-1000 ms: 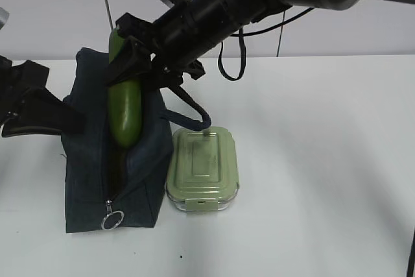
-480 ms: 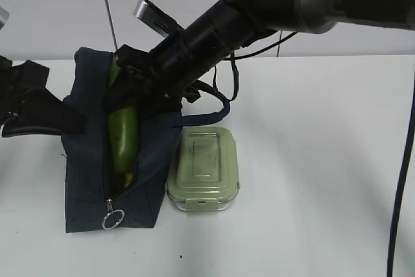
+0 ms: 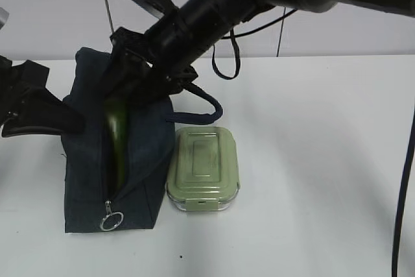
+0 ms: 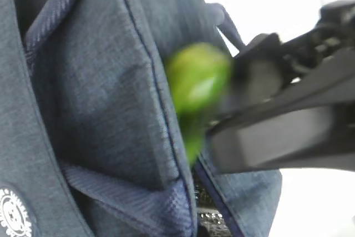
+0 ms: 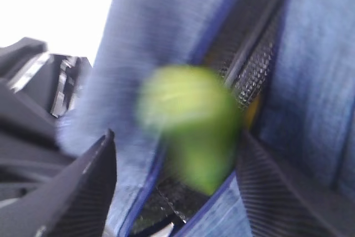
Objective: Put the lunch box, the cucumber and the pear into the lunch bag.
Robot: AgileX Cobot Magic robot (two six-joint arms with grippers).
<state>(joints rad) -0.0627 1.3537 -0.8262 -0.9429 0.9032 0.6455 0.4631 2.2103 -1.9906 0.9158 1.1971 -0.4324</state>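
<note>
**Cucumber released into bag mouth**

Exterior: the cucumber stood nearly upright, long axis 12-to-6, in the lunch bag opening, at 6 o'clock below the right gripper. It sat deeper than a second earlier. The lunch box waited beside the bag.

Left wrist: the left gripper was unseen; we took it as pressed together.

Right wrist: fingers were spread, clear of the blurred cucumber.

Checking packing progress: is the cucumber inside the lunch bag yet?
Partly in. The cucumber stands steeply in the lunch bag's open zipper slot, lower end inside, upper end still sticking out.
</note>
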